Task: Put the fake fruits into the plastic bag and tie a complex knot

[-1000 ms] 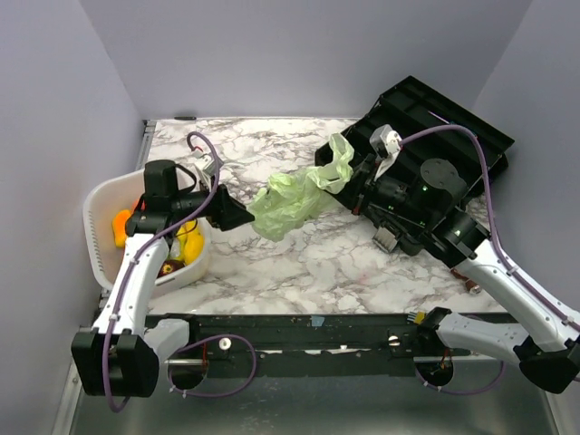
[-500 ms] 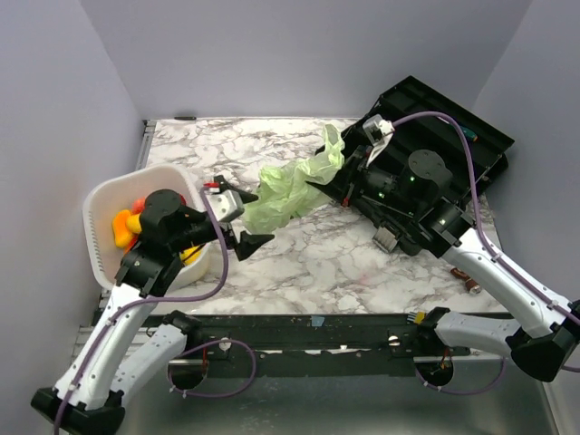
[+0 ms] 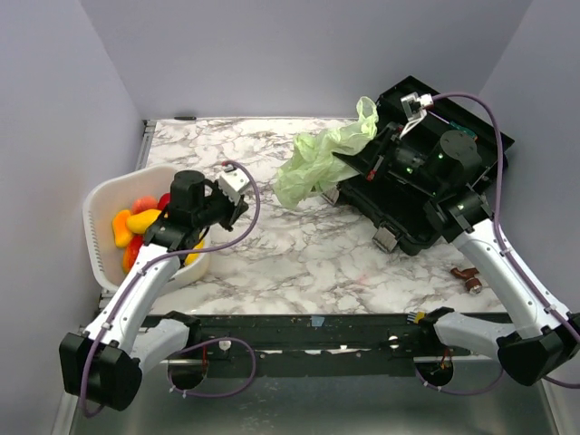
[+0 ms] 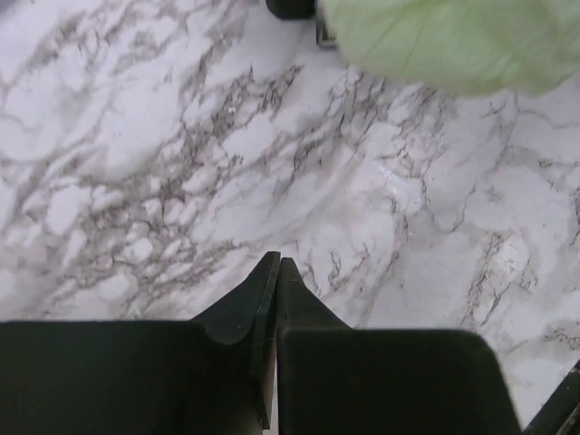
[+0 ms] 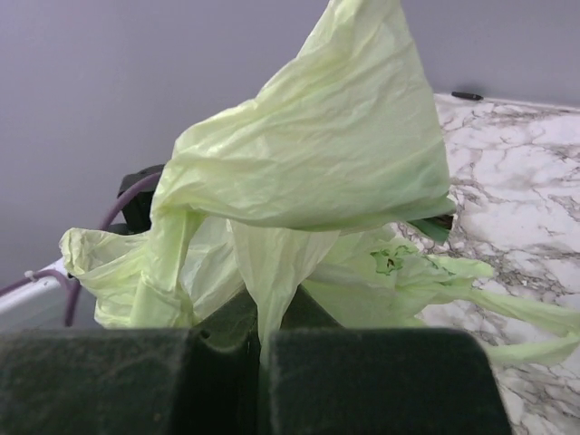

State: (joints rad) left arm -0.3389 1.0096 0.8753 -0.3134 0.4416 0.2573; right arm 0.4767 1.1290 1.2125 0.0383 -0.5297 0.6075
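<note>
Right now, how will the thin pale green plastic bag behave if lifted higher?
Probably floppy: the thin pale green plastic bag sags in crumpled folds from the right gripper. Likely very light, since one pinch carries it.

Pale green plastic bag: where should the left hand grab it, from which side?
Likely the loose lower-left bulge of the pale green plastic bag, from its left. The right hand pinches the other end, so that bulge sticks out free toward the shut left hand.

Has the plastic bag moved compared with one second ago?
Yes. The plastic bag went right and toward the back wall, farther from the white basket.
</note>
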